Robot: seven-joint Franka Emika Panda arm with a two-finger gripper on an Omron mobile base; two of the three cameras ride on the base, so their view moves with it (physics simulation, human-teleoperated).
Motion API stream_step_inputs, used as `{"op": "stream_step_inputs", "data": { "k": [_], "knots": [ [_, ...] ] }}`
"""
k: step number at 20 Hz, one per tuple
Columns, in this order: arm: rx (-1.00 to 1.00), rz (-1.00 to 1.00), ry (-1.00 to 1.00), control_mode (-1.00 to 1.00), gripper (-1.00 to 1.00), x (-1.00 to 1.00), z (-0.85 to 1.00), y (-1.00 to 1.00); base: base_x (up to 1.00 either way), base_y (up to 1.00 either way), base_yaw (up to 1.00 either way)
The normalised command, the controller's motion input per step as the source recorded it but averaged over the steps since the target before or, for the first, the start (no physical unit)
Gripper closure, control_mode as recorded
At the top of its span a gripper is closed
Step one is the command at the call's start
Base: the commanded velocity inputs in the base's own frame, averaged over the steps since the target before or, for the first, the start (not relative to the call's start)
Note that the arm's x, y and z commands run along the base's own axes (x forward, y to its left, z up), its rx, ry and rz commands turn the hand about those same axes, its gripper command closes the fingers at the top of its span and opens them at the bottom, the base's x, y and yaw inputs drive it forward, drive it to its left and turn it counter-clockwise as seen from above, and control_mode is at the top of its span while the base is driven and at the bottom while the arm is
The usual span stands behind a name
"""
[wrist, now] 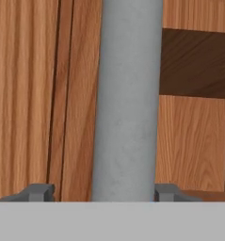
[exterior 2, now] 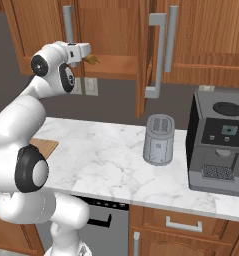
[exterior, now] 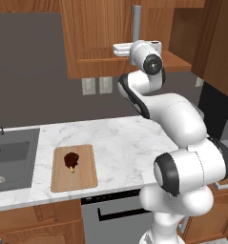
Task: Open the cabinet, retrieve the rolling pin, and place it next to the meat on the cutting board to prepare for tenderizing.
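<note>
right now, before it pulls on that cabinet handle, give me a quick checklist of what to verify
1. Grey bar handle sits between the jaws: ok.
2. Jaws closed tight on the handle: not ok, a gap shows on one side in the hand view.
3. Meat lying on the cutting board: ok.
4. Bare board beside the meat for the pin: ok.
5. Rolling pin spotted inside the cabinet: cannot tell.
</note>
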Motion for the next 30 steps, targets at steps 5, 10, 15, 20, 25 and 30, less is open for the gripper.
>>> {"op": "stream_step_inputs", "data": {
  "k": [5, 10, 15, 20, 25, 30],
  "knots": [
    [0.00, 0.01, 0.00, -1.00, 1.00, 0.01, -0.02, 0.00, 0.00, 0.00, 0.00],
    [0.00, 0.01, 0.00, -1.00, 1.00, 0.01, -0.06, 0.00, 0.00, 0.00, 0.00],
    [0.00, 0.01, 0.00, -1.00, 1.00, -0.03, -0.09, 0.10, 0.00, 0.00, 0.00],
    [0.00, 0.01, 0.00, -1.00, 1.00, -0.23, -0.14, 0.45, 0.00, 0.00, 0.00],
    [0.00, 0.01, 0.00, -1.00, 1.00, -0.34, -0.17, 0.60, 0.00, 0.00, 0.00],
    [0.00, 0.00, 0.00, -1.00, 1.00, -0.40, -0.17, 0.66, 0.00, 0.00, 0.00]
  ]
}}
